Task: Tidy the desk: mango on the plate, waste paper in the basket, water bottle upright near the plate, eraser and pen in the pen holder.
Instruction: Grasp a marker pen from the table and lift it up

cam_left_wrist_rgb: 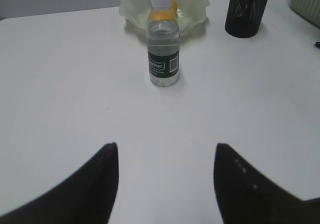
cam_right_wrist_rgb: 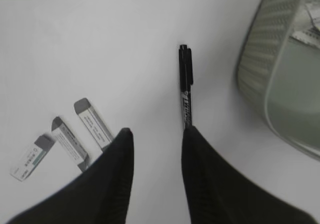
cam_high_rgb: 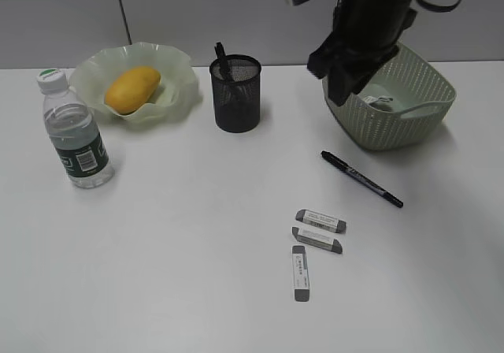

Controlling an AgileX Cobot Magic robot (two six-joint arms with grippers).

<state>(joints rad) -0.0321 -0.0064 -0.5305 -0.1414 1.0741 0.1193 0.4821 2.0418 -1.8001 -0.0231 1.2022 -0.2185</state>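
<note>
The mango (cam_high_rgb: pixel 132 87) lies on the pale green plate (cam_high_rgb: pixel 183 63), and the water bottle (cam_high_rgb: pixel 75 132) stands upright to the plate's front left. A crumpled waste paper (cam_high_rgb: pixel 382 101) rests inside the basket (cam_high_rgb: pixel 409 124). The black mesh pen holder (cam_high_rgb: pixel 236 94) has one dark pen (cam_high_rgb: pixel 221 58) in it. Another black pen (cam_high_rgb: pixel 361 179) lies on the desk (cam_high_rgb: pixel 181 243), with three erasers (cam_high_rgb: pixel 320 221) in front of it. My right gripper (cam_right_wrist_rgb: pixel 159 130) hangs open and empty above the desk, near that pen (cam_right_wrist_rgb: pixel 186 86). The left gripper (cam_left_wrist_rgb: pixel 166 145) is open, facing the bottle (cam_left_wrist_rgb: pixel 163 49) from a distance.
In the exterior view my right arm (cam_high_rgb: pixel 362 22) reaches down in front of the basket's left rim. The basket (cam_right_wrist_rgb: pixel 260 59) sits close to the right of the pen in the right wrist view. The left arm does not show in the exterior view.
</note>
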